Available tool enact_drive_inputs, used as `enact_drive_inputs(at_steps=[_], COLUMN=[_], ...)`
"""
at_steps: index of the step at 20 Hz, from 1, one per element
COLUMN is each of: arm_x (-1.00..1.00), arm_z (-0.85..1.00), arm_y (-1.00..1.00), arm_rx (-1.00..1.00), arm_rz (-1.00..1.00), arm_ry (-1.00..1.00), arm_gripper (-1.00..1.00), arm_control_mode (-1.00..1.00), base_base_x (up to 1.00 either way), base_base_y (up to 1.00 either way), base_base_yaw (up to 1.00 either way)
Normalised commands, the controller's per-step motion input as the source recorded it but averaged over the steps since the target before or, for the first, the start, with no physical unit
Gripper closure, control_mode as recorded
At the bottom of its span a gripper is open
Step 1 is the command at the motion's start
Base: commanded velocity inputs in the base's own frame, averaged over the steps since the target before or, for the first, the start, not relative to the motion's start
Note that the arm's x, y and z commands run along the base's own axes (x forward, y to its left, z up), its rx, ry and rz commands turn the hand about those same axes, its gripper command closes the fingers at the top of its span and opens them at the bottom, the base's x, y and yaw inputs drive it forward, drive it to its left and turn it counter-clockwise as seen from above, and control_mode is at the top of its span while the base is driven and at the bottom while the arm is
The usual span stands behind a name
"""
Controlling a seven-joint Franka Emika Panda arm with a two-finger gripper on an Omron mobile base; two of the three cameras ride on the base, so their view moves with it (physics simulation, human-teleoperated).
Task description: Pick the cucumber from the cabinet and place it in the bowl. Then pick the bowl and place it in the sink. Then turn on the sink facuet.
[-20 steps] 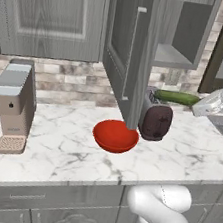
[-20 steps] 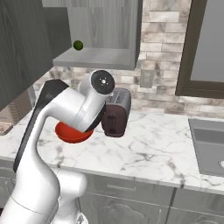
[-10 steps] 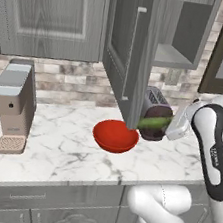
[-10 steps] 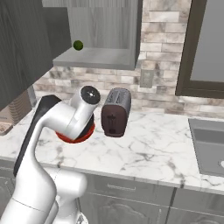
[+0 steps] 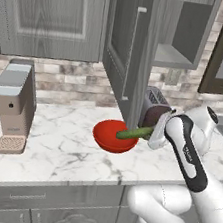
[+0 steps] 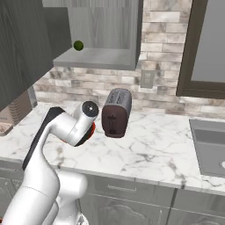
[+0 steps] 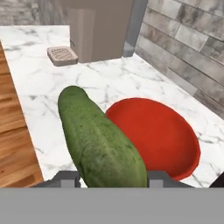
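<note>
My gripper (image 7: 112,177) is shut on the dark green cucumber (image 7: 99,142), which sticks out forward between the two fingertips. In the left base view the gripper (image 5: 155,135) holds the cucumber (image 5: 133,133) nearly level, its free end over the right part of the red bowl (image 5: 114,135). The bowl (image 7: 158,133) stands on the marble counter, just right of the cucumber in the hand view. A red sliver of the bowl (image 6: 91,130) peeks out behind the arm. The cabinet (image 5: 171,39) stands open above, its door (image 5: 126,50) swung out. The sink (image 6: 210,147) lies at the far right.
A dark toaster (image 5: 154,108) stands just behind the gripper, against the brick wall. A pinkish-beige coffee machine (image 5: 12,105) sits at the counter's left. A small green round fruit (image 6: 78,45) rests on the cabinet shelf (image 6: 94,58). The open door hangs close above the bowl.
The arm has swung down and left from in front of the cabinet, carrying the cucumber from beside the toaster's top to just over the bowl.
</note>
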Motion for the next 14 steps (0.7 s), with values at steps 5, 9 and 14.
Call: enact_drive_inputs(at_steps=[5,9,14], arm_x=[0.65,0.27,0.0], arm_z=[-0.36,-0.28,-0.17], arm_y=[0.02,0.21,0.2], arm_rx=[0.0,-0.02,-0.03], arm_rz=[0.0,0.0,0.0], arm_ry=[0.0,0.0,0.0], arm_gripper=[1.0,1.0,1.0], arm_control_mode=[-1.0,-1.0,-1.0], base_base_x=[0.0,0.0,0.0], base_base_y=[0.0,0.0,0.0], base_base_yaw=[0.0,0.0,0.0])
